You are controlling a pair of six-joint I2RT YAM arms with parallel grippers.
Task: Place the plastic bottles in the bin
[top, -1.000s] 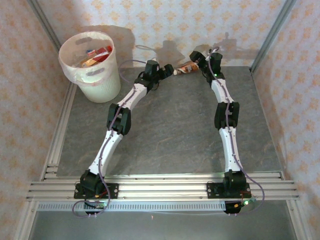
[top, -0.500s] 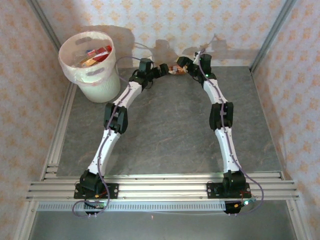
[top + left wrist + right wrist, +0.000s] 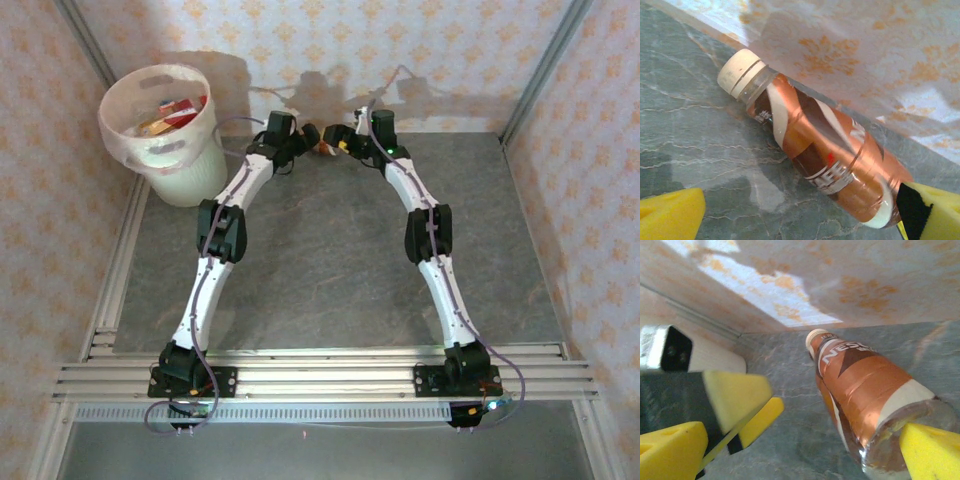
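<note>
Where grey tabletop (image 3: 330, 270) meets patterned wall (image 3: 420, 50), bottle (image 3: 825, 160) lies.

Top view: from high above and behind the arm bases (image 3: 183, 372), looking down and forward over the whole table (image 3: 330, 260) to the back wall (image 3: 400, 50). Left wrist: very close and low over the table, facing a brown-labelled bottle (image 3: 825, 150) side-on against the back wall. Right wrist: just as close, facing the same bottle from its bottom end. Overlapping, all three, on that bottle and the table strip beside it.
</note>
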